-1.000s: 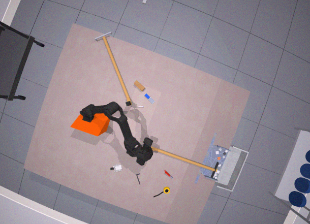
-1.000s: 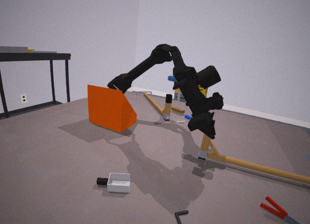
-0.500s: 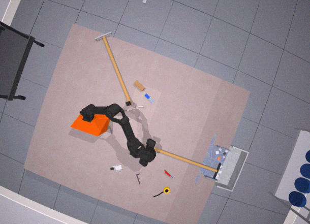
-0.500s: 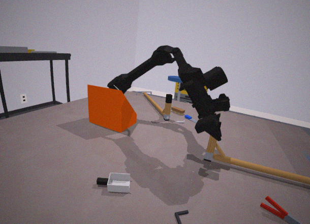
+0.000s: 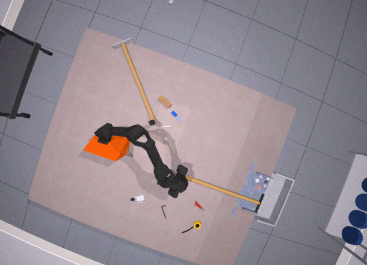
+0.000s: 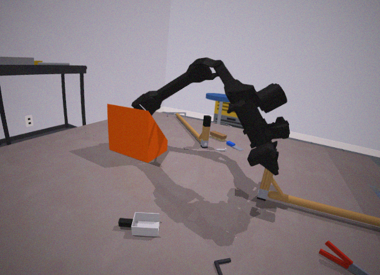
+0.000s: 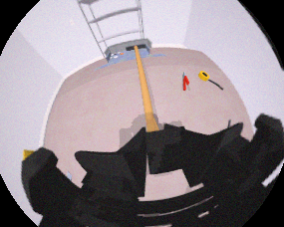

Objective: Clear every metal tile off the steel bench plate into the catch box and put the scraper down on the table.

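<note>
My gripper is shut on the upright grip post of the long scraper. The scraper's wooden pole reaches to a black blade, which stands at the plate's far edge beside the catch box, toward the lower side in the top view. The bluish steel plate still bears several small tiles on its upper side: white ones, a dark one and an orange one. The blade hides whatever lies right under it.
A second pole tool with a wide grey head lies at the back. A brush, a blue-handled tool, an orange block, a white tray, a hex key, red pliers and a yellow tape are around.
</note>
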Motion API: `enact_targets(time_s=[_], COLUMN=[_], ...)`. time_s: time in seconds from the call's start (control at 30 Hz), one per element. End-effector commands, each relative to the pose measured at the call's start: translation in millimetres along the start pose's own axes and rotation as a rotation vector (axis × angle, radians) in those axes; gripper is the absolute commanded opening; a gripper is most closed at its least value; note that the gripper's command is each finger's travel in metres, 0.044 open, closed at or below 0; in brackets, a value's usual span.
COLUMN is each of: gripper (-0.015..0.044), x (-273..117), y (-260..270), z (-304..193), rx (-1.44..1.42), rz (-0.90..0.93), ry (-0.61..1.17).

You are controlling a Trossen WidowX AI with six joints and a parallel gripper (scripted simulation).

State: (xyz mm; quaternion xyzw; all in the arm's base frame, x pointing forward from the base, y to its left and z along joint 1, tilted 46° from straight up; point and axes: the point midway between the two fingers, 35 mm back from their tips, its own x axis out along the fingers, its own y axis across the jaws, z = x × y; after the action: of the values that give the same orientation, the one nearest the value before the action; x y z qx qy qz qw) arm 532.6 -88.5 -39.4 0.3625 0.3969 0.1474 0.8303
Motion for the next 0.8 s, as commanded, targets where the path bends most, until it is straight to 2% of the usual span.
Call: enact_targets(time_s=[0.0,0.77], gripper=[0.0,0.0], x=[2.3,4.7], y=[-1.5,1.0], z=[5.8,6.5], rx=[0.005,0.001], rz=[-0.003,-0.001], ry=[-0.007,-0.005])
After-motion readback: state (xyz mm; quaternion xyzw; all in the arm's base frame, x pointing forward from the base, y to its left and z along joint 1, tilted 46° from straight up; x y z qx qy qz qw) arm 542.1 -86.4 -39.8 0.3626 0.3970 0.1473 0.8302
